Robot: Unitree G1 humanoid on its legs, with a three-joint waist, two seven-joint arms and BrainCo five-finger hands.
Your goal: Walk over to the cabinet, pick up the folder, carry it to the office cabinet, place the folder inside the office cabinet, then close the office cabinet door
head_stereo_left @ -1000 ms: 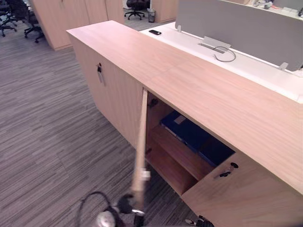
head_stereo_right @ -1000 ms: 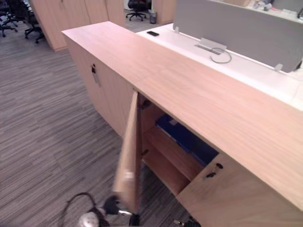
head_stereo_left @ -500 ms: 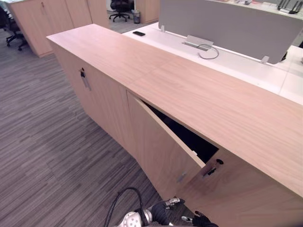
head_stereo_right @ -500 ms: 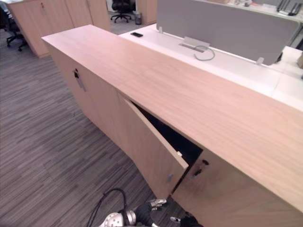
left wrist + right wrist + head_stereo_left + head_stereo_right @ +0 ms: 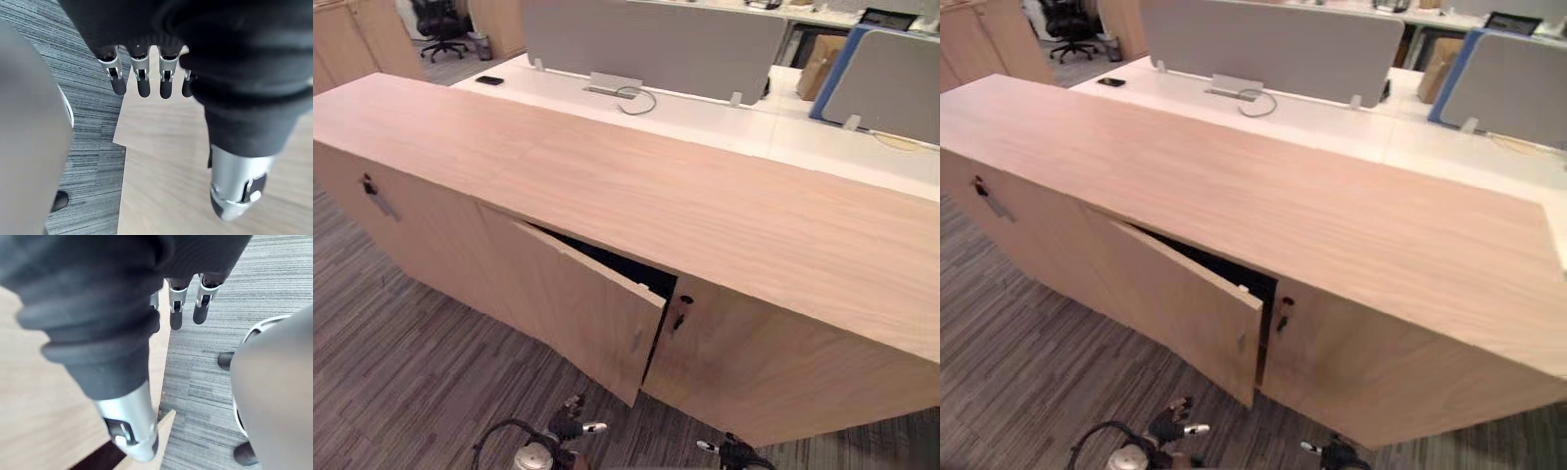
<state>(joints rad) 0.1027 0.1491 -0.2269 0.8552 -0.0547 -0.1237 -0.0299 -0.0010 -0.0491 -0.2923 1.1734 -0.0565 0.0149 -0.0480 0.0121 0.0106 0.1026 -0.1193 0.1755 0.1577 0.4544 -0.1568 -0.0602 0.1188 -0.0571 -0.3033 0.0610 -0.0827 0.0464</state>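
The office cabinet [image 5: 607, 166] is a long low wooden unit. Its middle door [image 5: 578, 304] stands ajar, its free edge a short way out from the front. Behind the door is a dark gap [image 5: 607, 257], and the folder is hidden inside. A key [image 5: 680, 315] sits in the lock of the neighbouring door. My left hand [image 5: 570, 428] hangs low in front of the ajar door with its fingers [image 5: 142, 81] straight and holding nothing. My right hand [image 5: 732, 451] hangs low before the neighbouring door, its fingers [image 5: 176, 308] straight and holding nothing.
Behind the cabinet runs a white desk [image 5: 705, 122] with grey partitions [image 5: 656, 44], a phone [image 5: 490, 80] and a looped cable [image 5: 636, 98]. A cardboard box [image 5: 818, 59] and an office chair [image 5: 440, 20] stand further back. Striped grey carpet [image 5: 391, 372] lies in front.
The door has swung from wide open to nearly shut, hiding the blue folder on its shelf. The camera has turned, so the cabinet now runs across the view.
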